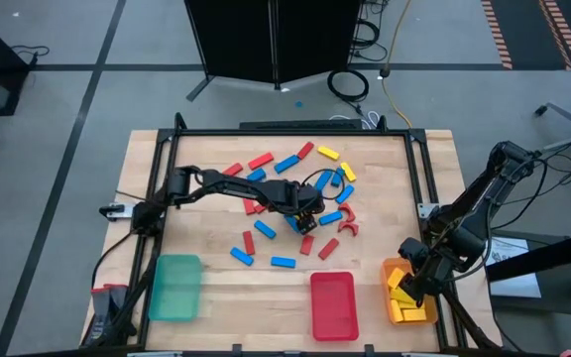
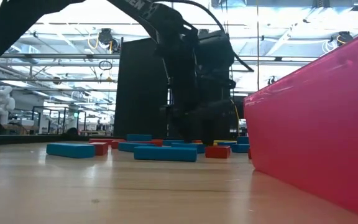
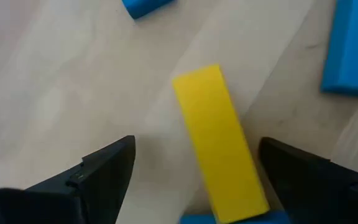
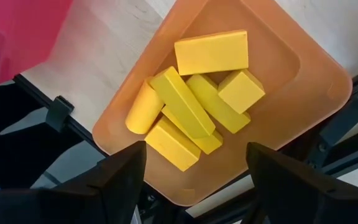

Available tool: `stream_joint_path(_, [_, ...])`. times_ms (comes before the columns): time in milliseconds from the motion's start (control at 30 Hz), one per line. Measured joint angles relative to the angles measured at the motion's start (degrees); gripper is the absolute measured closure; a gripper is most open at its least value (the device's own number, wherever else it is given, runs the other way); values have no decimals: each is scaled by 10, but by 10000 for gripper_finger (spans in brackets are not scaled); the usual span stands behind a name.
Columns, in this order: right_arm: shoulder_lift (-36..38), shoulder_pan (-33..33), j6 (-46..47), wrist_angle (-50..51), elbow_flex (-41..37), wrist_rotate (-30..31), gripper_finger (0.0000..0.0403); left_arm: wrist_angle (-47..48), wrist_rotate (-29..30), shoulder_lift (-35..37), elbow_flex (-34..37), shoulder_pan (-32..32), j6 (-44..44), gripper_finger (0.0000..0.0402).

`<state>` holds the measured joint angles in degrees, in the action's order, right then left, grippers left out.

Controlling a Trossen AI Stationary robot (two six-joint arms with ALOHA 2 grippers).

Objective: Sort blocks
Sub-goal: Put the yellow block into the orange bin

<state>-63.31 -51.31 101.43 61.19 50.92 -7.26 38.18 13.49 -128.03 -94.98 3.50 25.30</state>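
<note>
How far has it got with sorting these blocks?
Early on. Done: several yellow blocks lie in the orange tray; the green tray and red tray look empty. In hand: the open left gripper straddles a yellow block; the open right gripper hovers over the orange tray. Left: red and blue blocks scattered mid-table.

A robotics lab: framed wooden table point(image 1: 216, 273), floor cables point(image 1: 350, 81), and a white humanoid robot point(image 2: 2, 102) behind.

Two dark jointed arms point(image 1: 231, 188), black cables, matte wedge-shaped pincer fingers point(image 3: 107, 177)
</note>
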Motion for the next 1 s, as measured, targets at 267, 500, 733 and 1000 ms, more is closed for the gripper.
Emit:
stream_joint_path(267, [0, 0, 15, 0, 0, 0, 131, 9, -67, -8, -2, 6, 24, 135])
stream_joint_path(500, [0, 0, 31, 19, 0, 12, 131, 13, -79, 6, 2, 3, -37, 297])
stream_joint_path(733, [0, 13, 47, 28, 0, 192, 131, -21, -85, 29, 2, 3, -77, 296])
stream_joint_path(1000, [22, 86, 30, 61, 0, 495, 131, -102, -46, 132, 1, 7, -118, 296])
